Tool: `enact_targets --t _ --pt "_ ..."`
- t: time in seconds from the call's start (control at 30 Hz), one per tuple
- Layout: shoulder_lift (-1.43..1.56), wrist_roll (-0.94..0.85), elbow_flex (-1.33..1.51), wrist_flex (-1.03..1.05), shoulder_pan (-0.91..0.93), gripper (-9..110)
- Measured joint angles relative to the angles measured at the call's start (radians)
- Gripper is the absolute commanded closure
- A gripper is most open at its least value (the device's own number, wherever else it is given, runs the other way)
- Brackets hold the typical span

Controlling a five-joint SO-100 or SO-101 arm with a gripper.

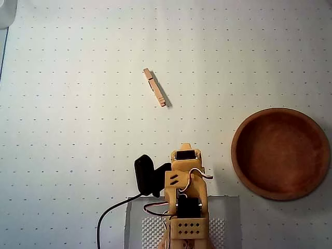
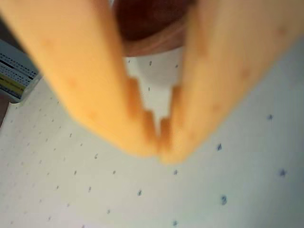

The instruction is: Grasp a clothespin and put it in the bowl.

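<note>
One clothespin lies flat on the dotted white table, slanted, in the upper middle of the overhead view. One bowl sits well apart from it at the right edge, with nothing inside. One arm stands at the bottom centre, folded back over its grey base mat. In the wrist view the gripper has its two orange fingertips touching, with nothing between them; part of the bowl shows blurred behind.

Hobby robotics bench: dotted white mat, 3D-printed arm, breadboard-like strip.
</note>
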Motion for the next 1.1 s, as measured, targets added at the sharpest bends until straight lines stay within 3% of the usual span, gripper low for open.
enact_targets --t 1.1 --pt "0.000 0.000 -0.038 0.012 0.000 105"
